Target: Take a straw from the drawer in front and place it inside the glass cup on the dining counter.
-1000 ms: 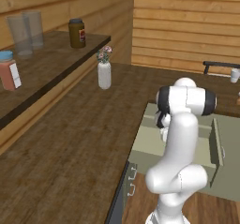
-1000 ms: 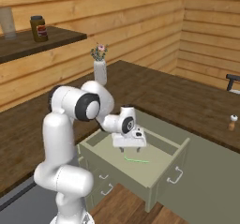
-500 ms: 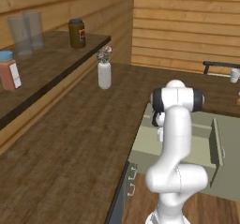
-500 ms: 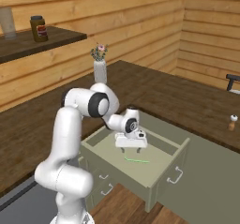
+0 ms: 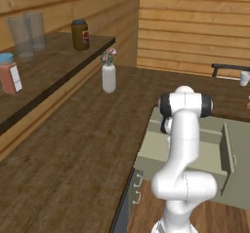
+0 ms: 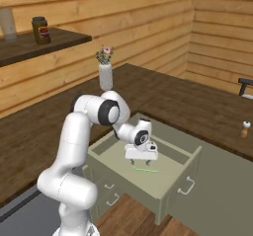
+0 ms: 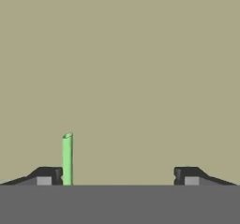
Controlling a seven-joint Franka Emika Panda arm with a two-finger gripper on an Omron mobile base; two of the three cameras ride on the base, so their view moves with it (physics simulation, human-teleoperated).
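In the left base view the white arm rises at lower centre-right and blocks much of the open drawer [image 5: 161, 151], whose pale walls show at right of centre; the dining counter [image 5: 73, 144] spreads wide and bare to the left. In the right base view the gripper [image 6: 142, 157] hangs low inside the drawer at frame centre, the straw [image 6: 146, 170] lying on the floor just below it, with clear floor toward the front wall (the arm's elbow has swung lower and closer to the drawer than a second ago). In the hand view the fingertips [image 7: 47, 175] stand spread wide, the straw's end rising just inside the left one over plain drawer floor; nothing is pinched.
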